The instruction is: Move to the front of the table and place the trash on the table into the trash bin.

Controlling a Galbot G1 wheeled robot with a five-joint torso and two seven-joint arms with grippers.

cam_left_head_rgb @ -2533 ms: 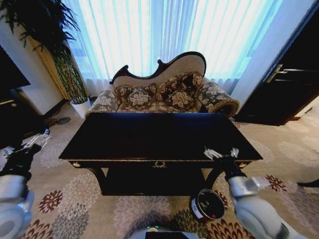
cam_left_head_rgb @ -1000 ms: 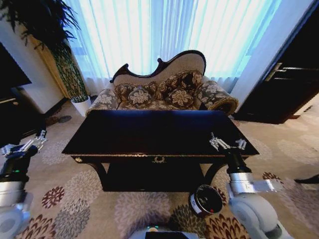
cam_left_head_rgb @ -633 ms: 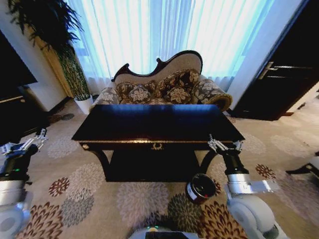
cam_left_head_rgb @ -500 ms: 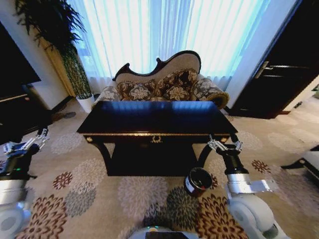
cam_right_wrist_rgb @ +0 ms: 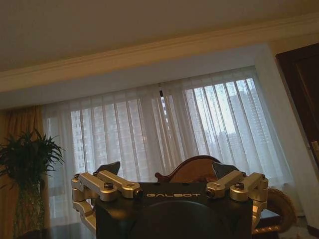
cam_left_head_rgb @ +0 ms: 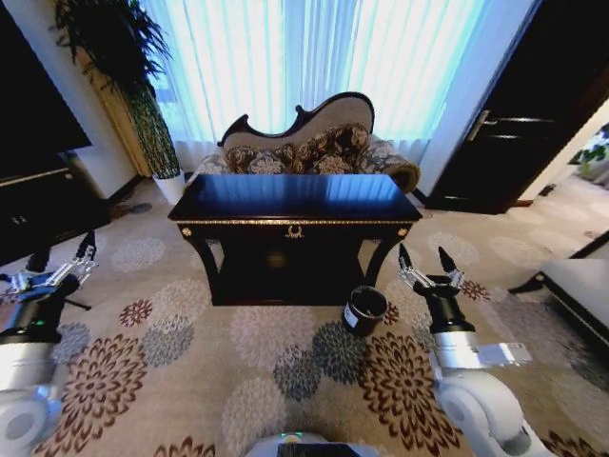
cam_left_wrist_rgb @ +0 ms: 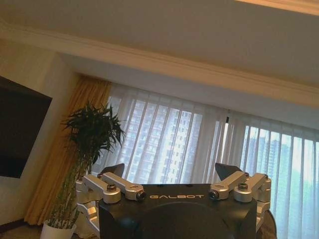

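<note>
No trash visible on the counter point(cam_left_head_rgb: 295, 197), its glossy top bare | bin point(cam_left_head_rgb: 364, 310) on carpet by front right leg | both hands raised, spread wide, holding nothing: left hand point(cam_left_head_rgb: 45, 278), right hand point(cam_left_head_rgb: 428, 269), apparently parked for driving.

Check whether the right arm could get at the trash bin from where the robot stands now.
Probably not yet. The trash bin stands on the carpet by the table leg, ahead of the raised, open right end effector; nothing blocks it, but it looks beyond the arm.
</note>
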